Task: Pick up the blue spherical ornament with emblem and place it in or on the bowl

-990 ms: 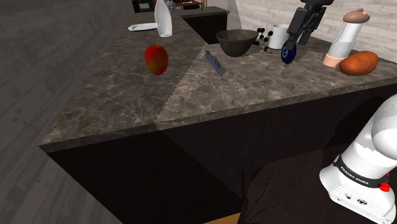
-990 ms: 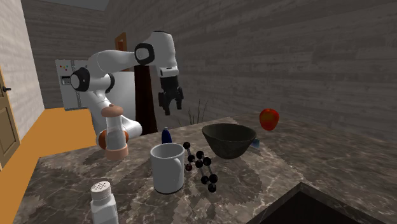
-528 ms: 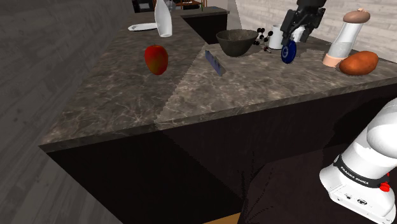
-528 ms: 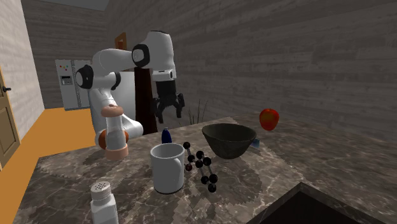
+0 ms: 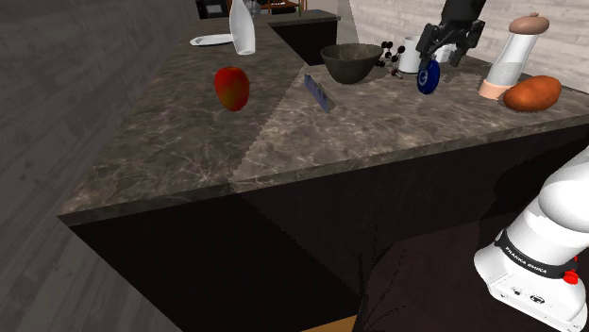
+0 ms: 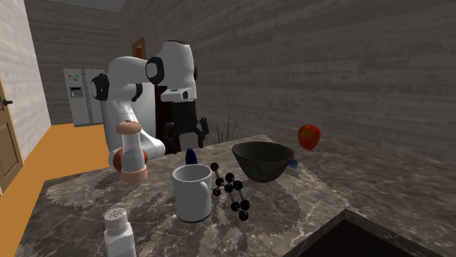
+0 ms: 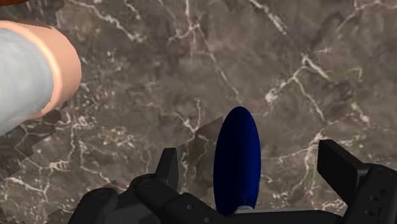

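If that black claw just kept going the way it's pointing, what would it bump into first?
Probably the blue ornament, which stands untouched between the open gripper's fingers; the counter lies just beyond it.

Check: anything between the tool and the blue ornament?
Nothing. In the wrist view the blue ornament stands between the fingers of the open tool, untouched, with only marbled counter showing in the gaps.

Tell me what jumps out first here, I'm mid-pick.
The black claw hangs open above the blue ornament, which stands upright on the veined dark counter, untouched. A red apple sits toward the shoulder view's left, and the dark bowl sits near a white mug.
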Available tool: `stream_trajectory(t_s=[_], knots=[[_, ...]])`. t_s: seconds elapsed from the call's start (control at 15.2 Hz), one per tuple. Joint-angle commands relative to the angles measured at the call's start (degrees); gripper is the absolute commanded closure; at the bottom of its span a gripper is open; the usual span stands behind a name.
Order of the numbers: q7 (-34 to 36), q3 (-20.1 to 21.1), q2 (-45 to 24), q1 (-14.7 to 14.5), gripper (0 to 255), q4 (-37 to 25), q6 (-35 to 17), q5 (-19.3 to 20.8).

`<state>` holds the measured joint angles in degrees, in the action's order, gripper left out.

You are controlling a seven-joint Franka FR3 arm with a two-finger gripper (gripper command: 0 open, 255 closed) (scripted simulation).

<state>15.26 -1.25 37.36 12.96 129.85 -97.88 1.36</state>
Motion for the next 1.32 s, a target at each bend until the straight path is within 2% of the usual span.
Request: stream_trajectory(t_s=[0.0, 0.2, 0.66, 0.73, 1.25], knots=[[0.01, -0.1, 0.08, 0.1, 0, 1.47, -1.42, 0.1], [0.02, -0.14, 0.17, 0.11, 0, 3.53, -3.38, 0.13], [0.01, -0.15, 0.16, 0.11, 0, 3.51, -3.37, 0.13], [0.01, -0.15, 0.16, 0.11, 255, 3.51, -3.37, 0.13], [0.02, -0.14, 0.15, 0.11, 255, 3.5, -3.37, 0.13]])
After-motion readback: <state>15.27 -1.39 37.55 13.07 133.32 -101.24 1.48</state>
